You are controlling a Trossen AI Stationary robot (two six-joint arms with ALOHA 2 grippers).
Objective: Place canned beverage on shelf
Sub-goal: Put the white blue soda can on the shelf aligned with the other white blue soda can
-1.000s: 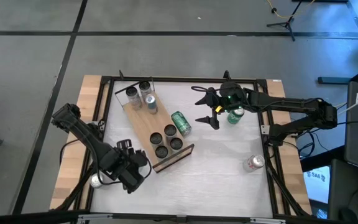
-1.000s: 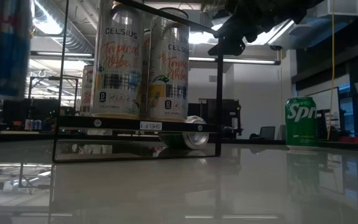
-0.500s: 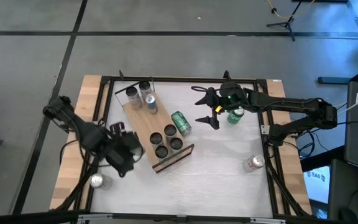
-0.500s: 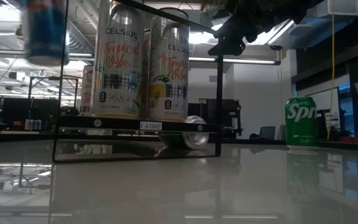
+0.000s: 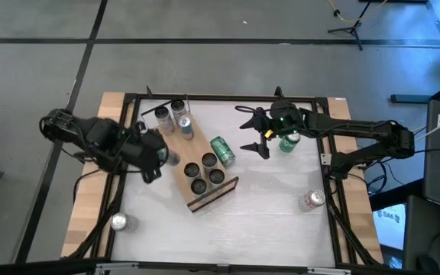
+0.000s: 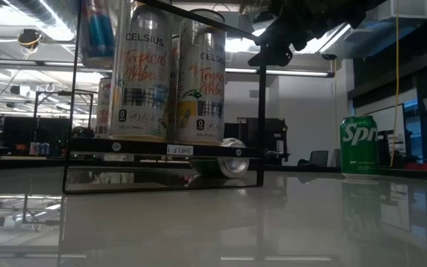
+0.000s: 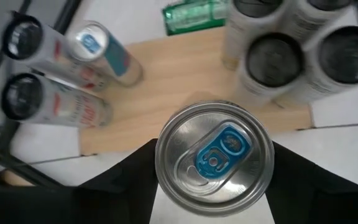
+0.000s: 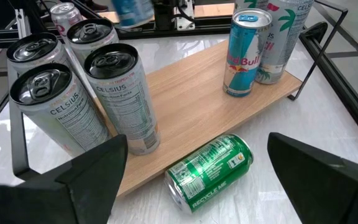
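My left gripper point(image 5: 159, 155) is shut on a blue canned beverage point(image 7: 213, 155) with a silver top, raised beside the shelf's left long edge. The shelf point(image 5: 183, 147), a light-wood board, lies slantwise mid-table. Three cans point(image 5: 176, 116) stand upright on its far end and several dark-topped cans point(image 5: 205, 173) on its near end. A green can point(image 5: 222, 150) lies on its side against the shelf's right edge. My right gripper point(image 5: 253, 136) hovers open to the right of that can, touching nothing. My left gripper pinches the blue can between its two fingers, one finger point(image 7: 126, 183) on each side of the can's wall point(image 7: 165, 180) below the rim. The fingers come down at a slant from the table's left. The can point(image 6: 97, 30) stays upright, lifted clear of table and shelf.
A green Sprite can point(image 5: 289, 142) stands upright under my right arm. One loose can point(image 5: 312, 200) lies near the table's right edge and another point(image 5: 118, 222) near the front left corner. The shelf's middle point(image 8: 191, 93) is bare wood.
My left gripper has carried the blue can up and away from the table's near left corner, toward the far edge, to the shelf's left side, turning a little as it went. The can stays upright and has risen well above the table. My right arm has kept still.
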